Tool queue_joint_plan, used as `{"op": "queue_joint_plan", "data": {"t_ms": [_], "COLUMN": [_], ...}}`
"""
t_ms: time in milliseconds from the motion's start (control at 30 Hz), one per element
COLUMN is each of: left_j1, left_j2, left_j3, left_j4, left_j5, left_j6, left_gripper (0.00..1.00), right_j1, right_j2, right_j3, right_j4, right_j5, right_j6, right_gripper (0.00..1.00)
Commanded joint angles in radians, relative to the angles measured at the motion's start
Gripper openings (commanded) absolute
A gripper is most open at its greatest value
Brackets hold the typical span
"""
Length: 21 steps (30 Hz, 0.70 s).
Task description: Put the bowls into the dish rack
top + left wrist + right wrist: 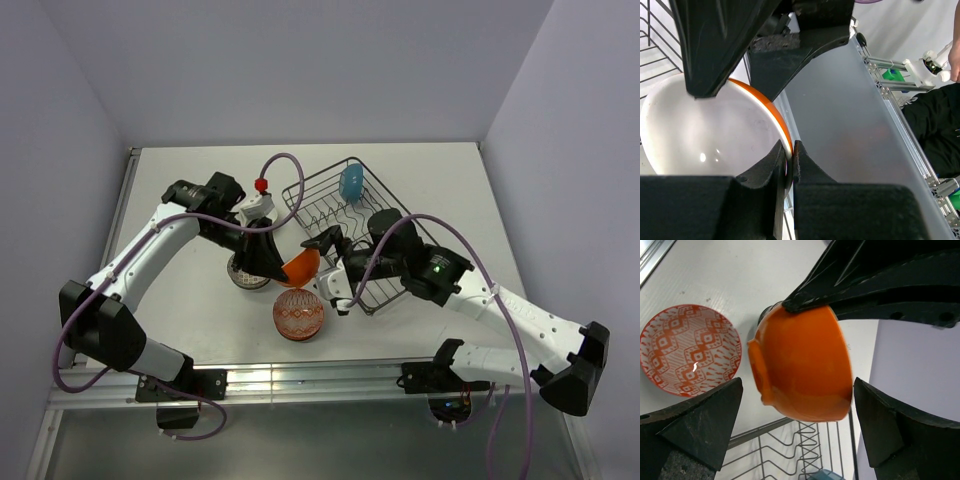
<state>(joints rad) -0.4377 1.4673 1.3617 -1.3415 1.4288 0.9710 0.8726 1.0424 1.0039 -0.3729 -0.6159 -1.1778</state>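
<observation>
My left gripper (283,268) is shut on the rim of the orange bowl (302,265) and holds it in the air, tilted, beside the near-left corner of the dish rack (372,215). The left wrist view shows its fingers (789,155) pinching the rim, with the bowl's white inside (710,135) to the left. My right gripper (798,385) is open, its fingers on either side of the orange bowl (800,360), apart from it. A blue bowl (351,181) stands in the rack's far end. A red-orange patterned bowl (298,314) lies on the table.
A dark patterned bowl (246,274) sits on the table under my left gripper, partly hidden. The red-orange bowl shows to the left of the orange bowl and the rack wires (790,450) below it in the right wrist view. The table's metal front rail (300,378) runs along the near edge.
</observation>
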Motion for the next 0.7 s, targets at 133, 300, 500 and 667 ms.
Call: {"op": "queue_joint_plan", "data": {"t_ms": [133,300,500,667], "left_j1": [-0.009,-0.016,-0.015,-0.015], "left_j2": [-0.035,-0.038,-0.028,-0.018], "left_j3": [0.014,0.011,0.014,0.017], "left_j4": [0.001,-0.004,-0.016,-0.027], "left_j5": [0.222,0.216,0.211,0.202], "left_j6": [0.018,0.023,0.041,0.048], "left_gripper": [0.0,0.0,0.02,0.14], "right_j1": [0.006,0.006,0.006,0.002], "right_j2": [0.016,0.025,0.03,0.033], "right_j3": [-0.036,-0.03,-0.022,-0.001], "right_j4": [0.051,0.063,0.071,0.048], "right_j5": [0.015,0.019,0.022,0.027], "right_j6": [-0.02,-0.034,-0.025,-0.002], "right_gripper": [0.95,0.86,0.61,0.34]}}
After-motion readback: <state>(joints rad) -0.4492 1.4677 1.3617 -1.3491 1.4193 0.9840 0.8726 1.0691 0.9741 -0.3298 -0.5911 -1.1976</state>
